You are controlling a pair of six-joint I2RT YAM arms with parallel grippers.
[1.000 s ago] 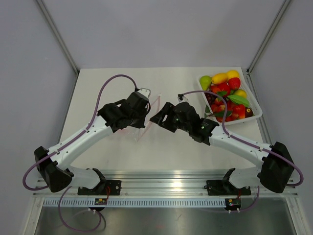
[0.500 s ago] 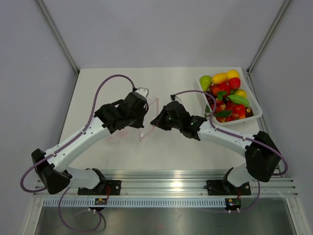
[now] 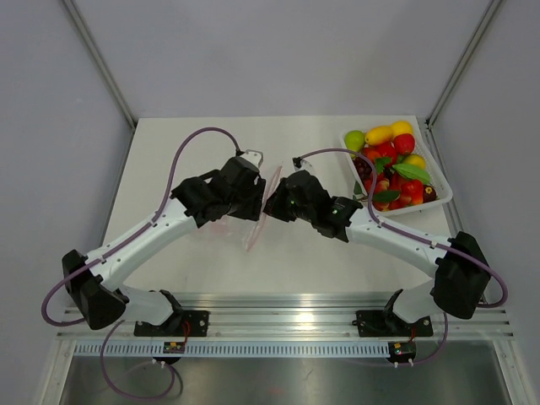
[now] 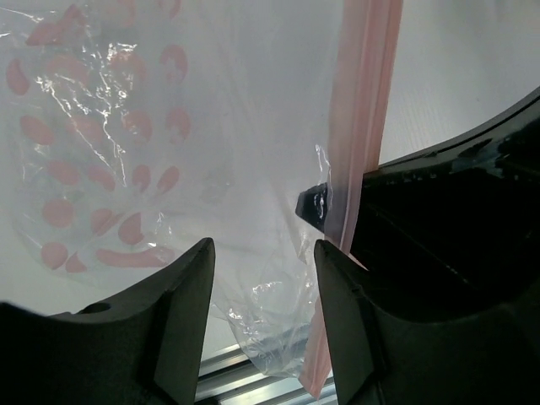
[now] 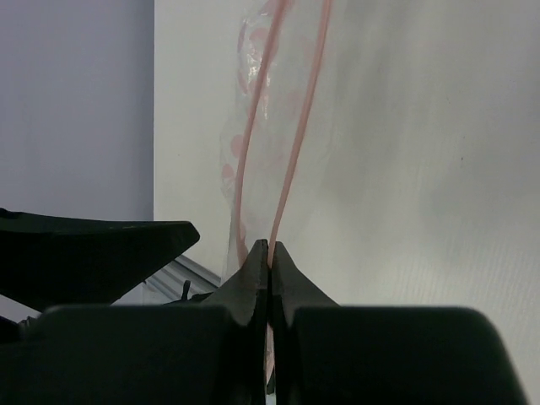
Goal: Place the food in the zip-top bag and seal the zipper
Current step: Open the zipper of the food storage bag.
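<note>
Item 1. Zip-top bag point(image 3: 257, 228): clear, crinkly, printed with pink blotches. It lies near the centre of the table point(image 3: 169, 152), mouth edge raised between the two grippers. In the overhead view the film is almost invisible against the pale surface, so its outline is hard to trace. Its upper end is cut off in the left wrist view.

Item 2. Zipper point(image 4: 364, 110): pink strip running roughly 12 to 6 o'clock in the left wrist view. The right wrist view shows it as two thin lines spread apart higher up. Whether any stretch is sealed cannot be told.

Item 3. Right gripper point(image 5: 269, 246): at the bag's 3 o'clock, fingers pressed together, pinching the zipper. The pinched part is hidden between the pads.

Item 4. Left gripper point(image 4: 263, 249): at the bag's 9 o'clock, fingers apart, film showing in the gap. Contact with the film cannot be made out.

Item 5. Food point(image 3: 390, 160): red, yellow and green pieces heaped in the white tray point(image 3: 422, 206), at the table's 2 o'clock, well apart from the bag. Lower pieces are buried.
</note>
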